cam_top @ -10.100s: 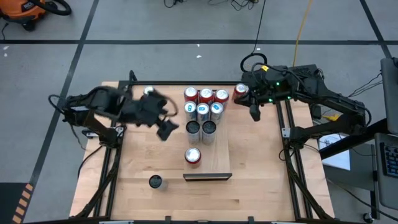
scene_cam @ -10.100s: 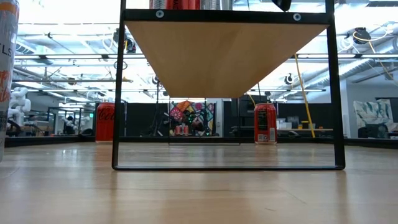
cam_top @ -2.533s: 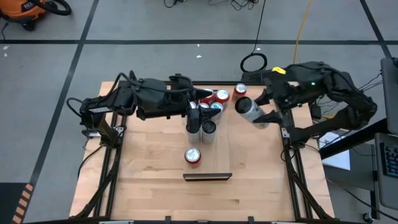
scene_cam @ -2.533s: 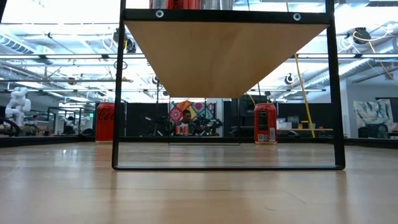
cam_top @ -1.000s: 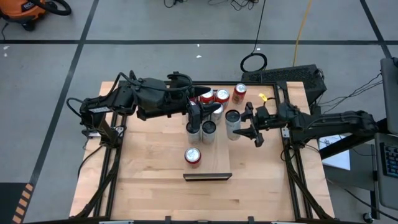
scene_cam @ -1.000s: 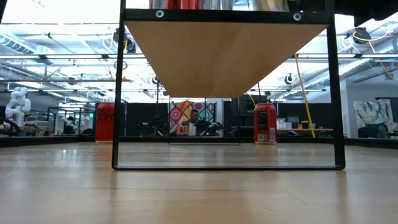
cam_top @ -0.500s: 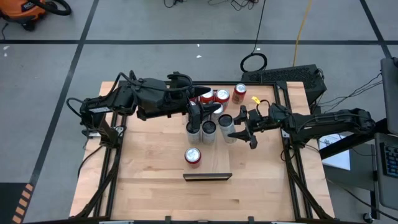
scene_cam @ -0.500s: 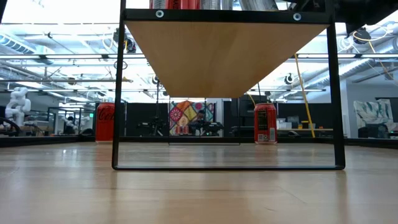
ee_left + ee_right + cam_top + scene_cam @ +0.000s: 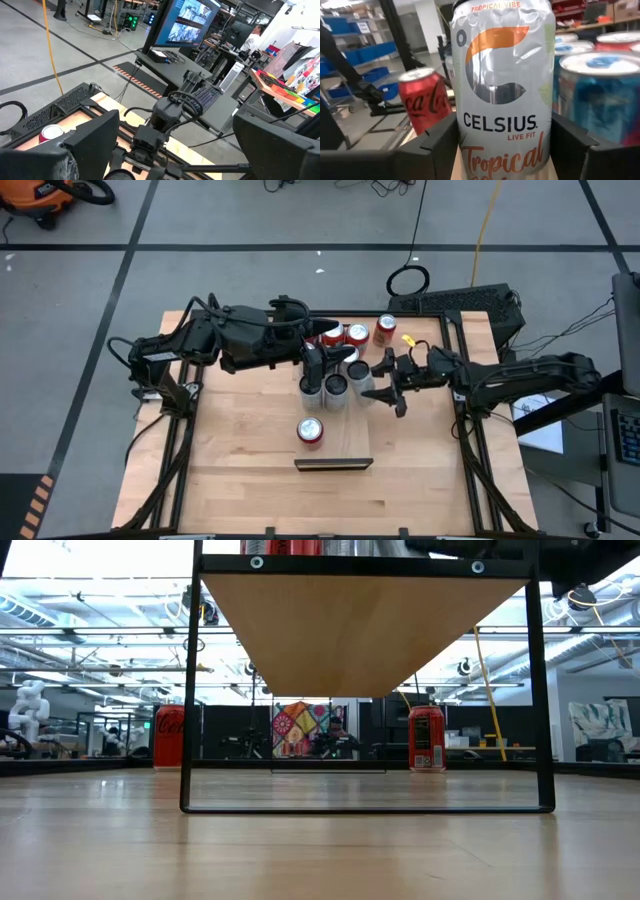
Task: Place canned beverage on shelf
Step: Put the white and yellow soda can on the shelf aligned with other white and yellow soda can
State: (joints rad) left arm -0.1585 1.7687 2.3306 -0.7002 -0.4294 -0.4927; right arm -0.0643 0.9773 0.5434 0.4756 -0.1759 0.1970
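Note:
The shelf [image 9: 345, 438] is a pale board on a black frame; the low view shows its underside [image 9: 360, 630]. Several cans stand at its far end [image 9: 330, 340], two silver ones [image 9: 325, 388] in front of them, and a red one [image 9: 310, 430] nearer the dark strip [image 9: 333, 465]. My right gripper [image 9: 378, 385] is shut on a silver Celsius can [image 9: 502, 100], also seen in the high view [image 9: 359, 373] at the shelf's right edge beside the silver cans. My left gripper [image 9: 322, 352] hovers open above the far cans. My right gripper pinches the Celsius can's lower body [image 9: 470, 145] between its two fingers [image 9: 432, 150], one on each side. The fingers come level from the table's right side. The can leans toward the table's left; whether its base rests on the shelf board I cannot tell.
A red cola can [image 9: 422, 100] and blue-topped cans [image 9: 600, 95] stand close around the held can. A red can [image 9: 386, 330] stands on the tabletop right of the shelf, seen low as well [image 9: 427, 738]. The shelf's black legs [image 9: 187, 690] rise from the tabletop.
My right gripper has carried the silver can toward the table's left, from off the shelf's right side up against the two silver cans, sinking slightly. The can has not stayed upright.

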